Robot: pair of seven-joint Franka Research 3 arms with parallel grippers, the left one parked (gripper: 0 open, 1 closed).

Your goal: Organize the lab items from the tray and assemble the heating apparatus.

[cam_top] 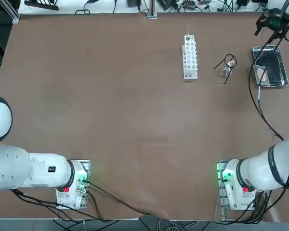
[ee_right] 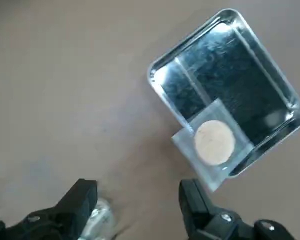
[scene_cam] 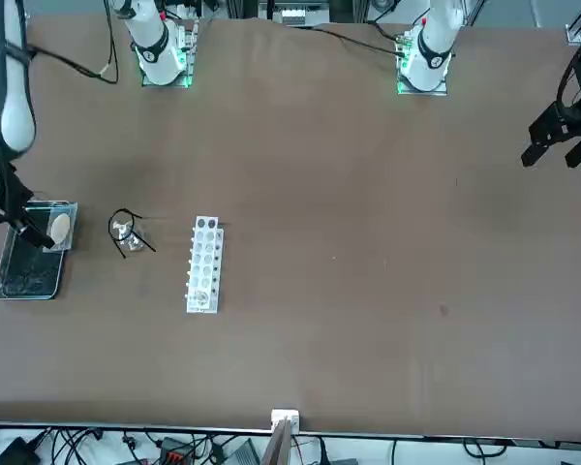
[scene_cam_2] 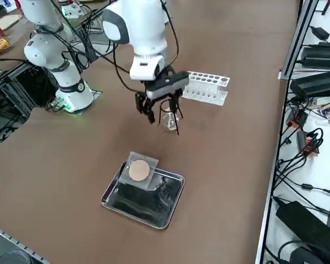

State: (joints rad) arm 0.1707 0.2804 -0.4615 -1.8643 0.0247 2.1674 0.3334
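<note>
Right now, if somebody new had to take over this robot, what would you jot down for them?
Right gripper: open, holding nothing, in the air between the tripod stand and the tray.
Tray: near the table's right edge. The mesh square with the tan centre lies tilted over the tray's rim, partly hanging out.
Tripod stand: on the table between the tray and the white rack, a small clear item between its legs.
Done: stand is out of the tray.
Left: lift the mesh square and set it on the stand.
</note>
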